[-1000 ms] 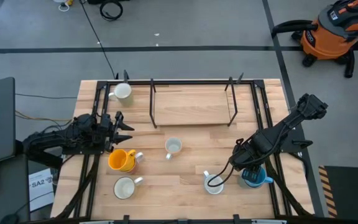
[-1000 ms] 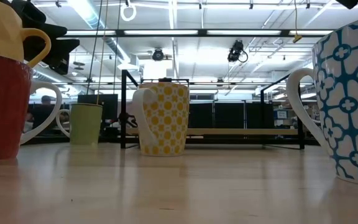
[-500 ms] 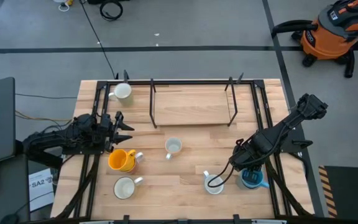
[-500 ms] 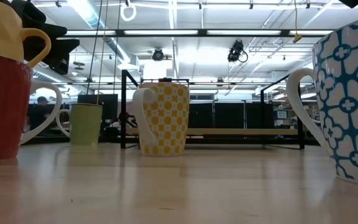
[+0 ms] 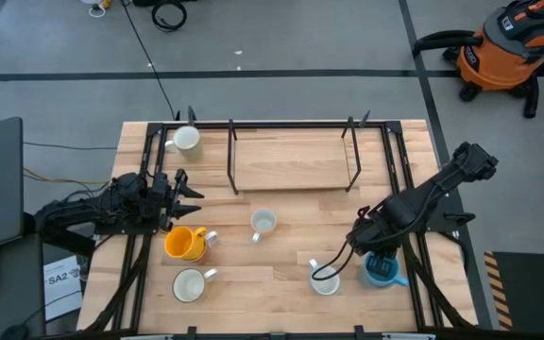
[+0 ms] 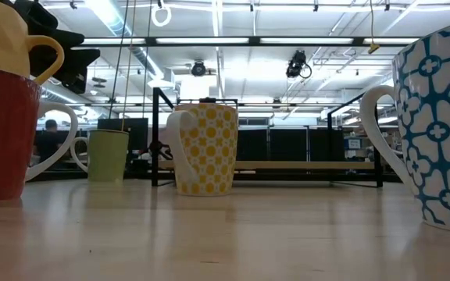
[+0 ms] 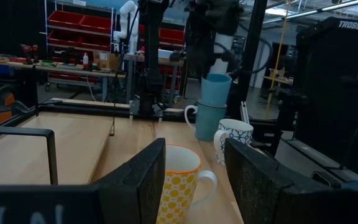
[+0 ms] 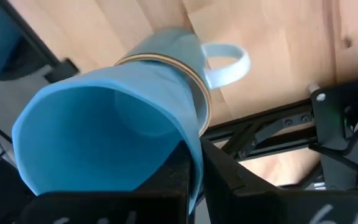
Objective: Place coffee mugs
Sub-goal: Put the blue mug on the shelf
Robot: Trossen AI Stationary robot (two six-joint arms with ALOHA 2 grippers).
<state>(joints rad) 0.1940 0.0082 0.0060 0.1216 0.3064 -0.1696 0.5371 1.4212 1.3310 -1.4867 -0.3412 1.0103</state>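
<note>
Blue mug [image 8: 117, 124] gripped, right end effector [image 8: 194, 171]; "TROSSEN" lettering [image 7: 354, 25]

Pale wood, dark metal, glazed ceramic.

Light, smooth, matt planks with visible grain on the table [image 5: 291, 283]; thin black metal tubing, matt, for the rack [image 5: 294, 151] at the far side. Glossy glaze on the yellow-dotted mug [image 6: 203, 148] and the blue-patterned mug [image 6: 440, 125]; softer sheen on the light-blue cup [image 8: 114, 149]. Matt black, plastic-looking fingers [image 7: 138, 180] on the left gripper [image 7: 194, 180].
</note>
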